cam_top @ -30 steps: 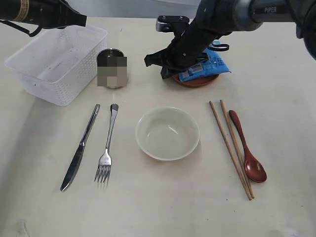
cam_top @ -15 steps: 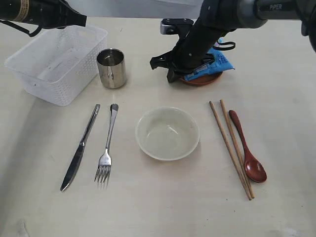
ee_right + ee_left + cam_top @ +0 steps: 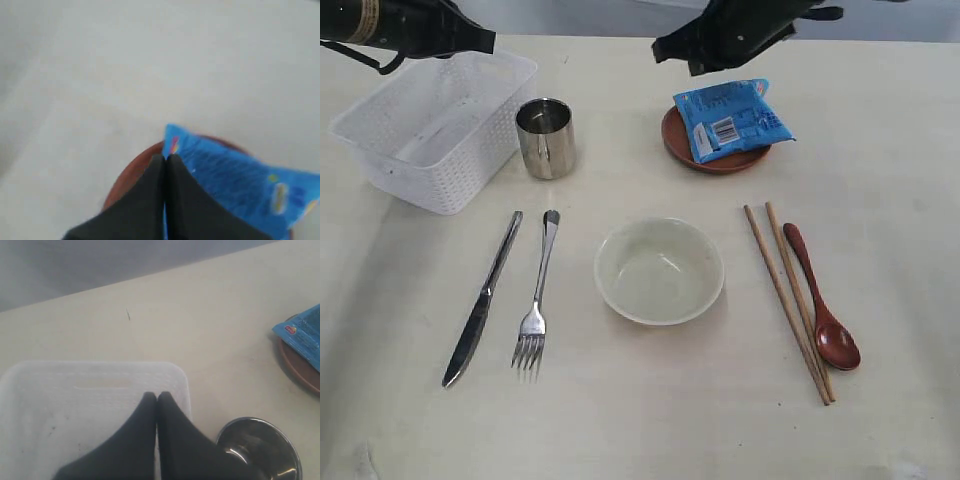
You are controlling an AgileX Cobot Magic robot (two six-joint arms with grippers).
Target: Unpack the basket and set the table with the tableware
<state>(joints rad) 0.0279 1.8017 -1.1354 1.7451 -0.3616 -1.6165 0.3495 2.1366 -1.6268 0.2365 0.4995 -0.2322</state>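
Observation:
The white basket [image 3: 450, 180] stands at the back left of the table [image 3: 620, 420], and I see nothing in it. My left gripper [image 3: 488, 42] hovers shut over its far rim; the left wrist view shows that gripper [image 3: 157, 396] shut and empty above the basket [image 3: 100, 367], beside the steel cup [image 3: 260, 445]. Laid out are the cup [image 3: 545, 138], knife [image 3: 482, 300], fork [image 3: 537, 295], bowl [image 3: 659, 271], chopsticks [image 3: 788, 300], spoon [image 3: 820, 310] and saucer [image 3: 685, 152]. My right gripper [image 3: 662, 50] is shut and raised behind the saucer [image 3: 132, 172], holding nothing.
A blue snack packet [image 3: 730, 120] lies on the saucer, also visible as the blue packet [image 3: 235, 175] in the right wrist view. The table's back edge runs just behind both arms. Bare tabletop lies along the front and far right.
My right arm has lifted up and back from the saucer, leaving the blue packet lying on it. The left arm has not moved.

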